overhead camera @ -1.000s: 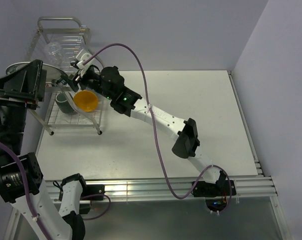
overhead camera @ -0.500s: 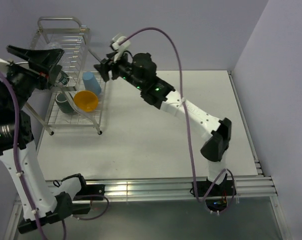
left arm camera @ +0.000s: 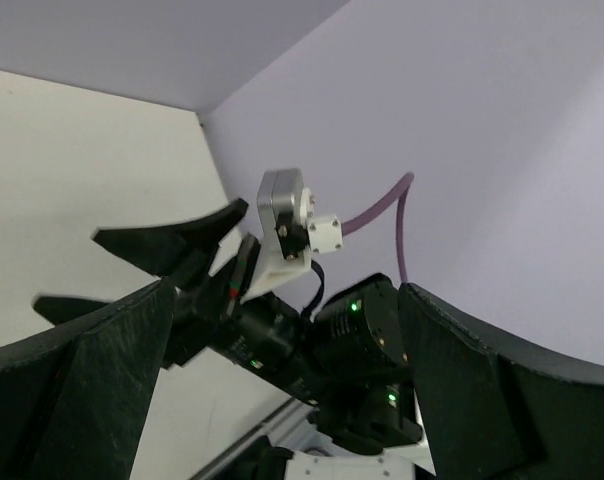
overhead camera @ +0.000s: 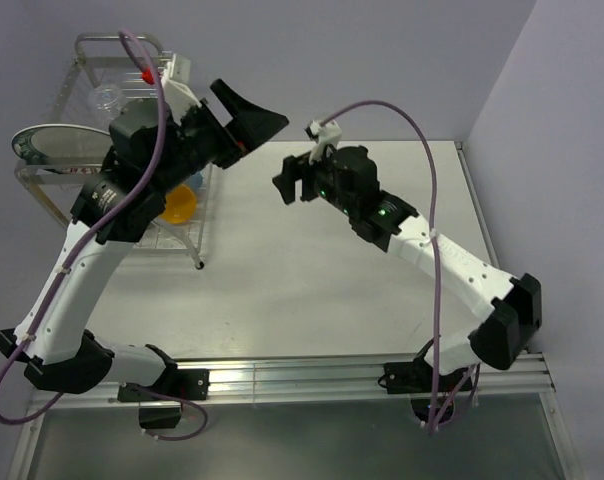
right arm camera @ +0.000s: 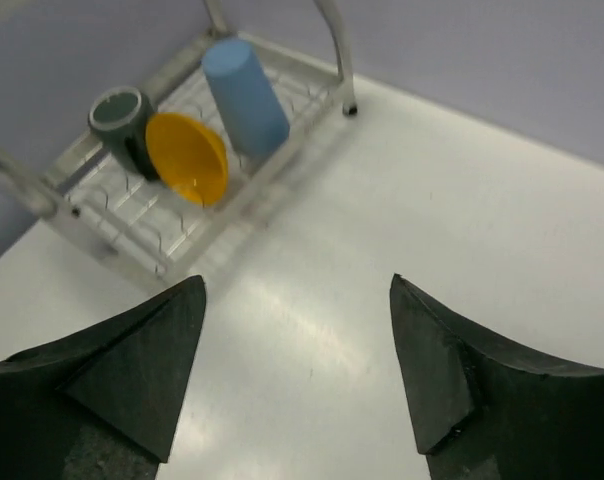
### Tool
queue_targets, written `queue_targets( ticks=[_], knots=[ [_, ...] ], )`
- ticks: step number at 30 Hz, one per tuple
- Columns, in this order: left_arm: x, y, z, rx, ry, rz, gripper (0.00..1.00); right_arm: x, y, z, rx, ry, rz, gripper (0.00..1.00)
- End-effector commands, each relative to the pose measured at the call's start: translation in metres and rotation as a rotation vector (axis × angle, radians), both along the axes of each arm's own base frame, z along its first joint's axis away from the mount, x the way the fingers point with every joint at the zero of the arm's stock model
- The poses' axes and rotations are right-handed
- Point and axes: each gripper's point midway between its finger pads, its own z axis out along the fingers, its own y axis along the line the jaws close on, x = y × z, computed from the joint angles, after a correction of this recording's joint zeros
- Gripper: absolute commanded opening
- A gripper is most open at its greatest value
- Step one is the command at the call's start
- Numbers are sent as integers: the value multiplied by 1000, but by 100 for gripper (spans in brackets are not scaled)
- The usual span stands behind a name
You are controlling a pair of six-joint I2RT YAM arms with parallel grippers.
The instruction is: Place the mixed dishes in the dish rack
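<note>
Seen from overhead, the dish rack (overhead camera: pixel 122 42) stood at the upper left of the white table (overhead camera: pixel 382 260). A silver plate (overhead camera: pixel 52 145) lay at its left side and a small clear glass (overhead camera: pixel 107 97) sat higher up near the looped handle. The left arm rose from the lower left and crossed in front of the rack, hiding most of the lower tier; much of the orange-yellow bowl (overhead camera: pixel 179 205) showed past it. The left gripper (overhead camera: pixel 254 122) was held in the air with its fingers spread wide and nothing between them. The right gripper (overhead camera: pixel 288 180) hung over the table at centre frame, well apart from the rack. The right wrist camera filled in what the overhead one missed (though plate and glass fell outside it): in its upper left the lower tier held a dark green-grey mug (right arm camera: pixel 122 118), the bowl just beside it tipped on edge, and a light blue cup (right arm camera: pixel 244 95) to the bowl's right. That view also showed the right gripper's two fingers parted and empty above bare table. The left wrist camera looked away from the rack at the right gripper and the lilac wall.
</note>
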Motion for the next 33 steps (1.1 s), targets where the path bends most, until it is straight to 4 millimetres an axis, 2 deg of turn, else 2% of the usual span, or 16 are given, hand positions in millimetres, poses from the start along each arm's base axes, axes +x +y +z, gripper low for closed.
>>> queue_targets(
  ticks=[1, 2, 4, 5, 7, 9, 10, 13, 18, 20, 21, 24, 26, 30, 31, 33],
  knots=[
    [-10, 11, 8, 99, -109, 125, 99, -33, -27, 9, 113, 45, -17, 82],
    [-12, 10, -1, 158, -131, 142, 99, -40, -30, -21, 114, 119, -25, 86],
    [-15, 14, -30, 255, -121, 226, 99, -54, -40, -32, 146, 163, -41, 95],
    [-17, 18, -40, 314, -135, 251, 99, -62, -43, -55, 147, 228, -50, 99],
    [-22, 26, -74, 410, -116, 296, 99, -76, -51, -80, 125, 294, -57, 100],
    [-30, 33, -103, 448, -73, 302, 99, -87, -55, -92, 94, 325, -44, 100],
    [-33, 35, -112, 442, -57, 303, 99, -96, -58, -109, 60, 372, -47, 100],
    [-47, 39, -133, 431, -63, 281, 99, -111, -65, -128, 40, 410, -27, 100],
    [-77, 64, -170, 362, -28, 253, 99, -131, -68, -137, 127, 447, -3, 100],
    [-88, 63, -175, 289, -35, 202, 99, -140, -66, -141, 174, 464, 25, 100],
    [-95, 68, -190, 272, -34, 182, 99, -144, -65, -139, 193, 467, 36, 100],
    [-109, 68, -206, 185, -16, 127, 99, -153, -65, -147, 221, 505, 42, 100],
    [-114, 68, -208, 155, -17, 105, 99, -159, -66, -152, 226, 504, 55, 100],
    [-117, 74, -212, 154, -25, 104, 99, -169, -68, -142, 296, 445, 74, 100],
    [-117, 74, -213, 156, -23, 106, 99, -170, -71, -150, 308, 464, 57, 100],
    [-118, 78, -214, 145, -16, 115, 99, -171, -72, -150, 338, 448, 59, 100]
  ],
)
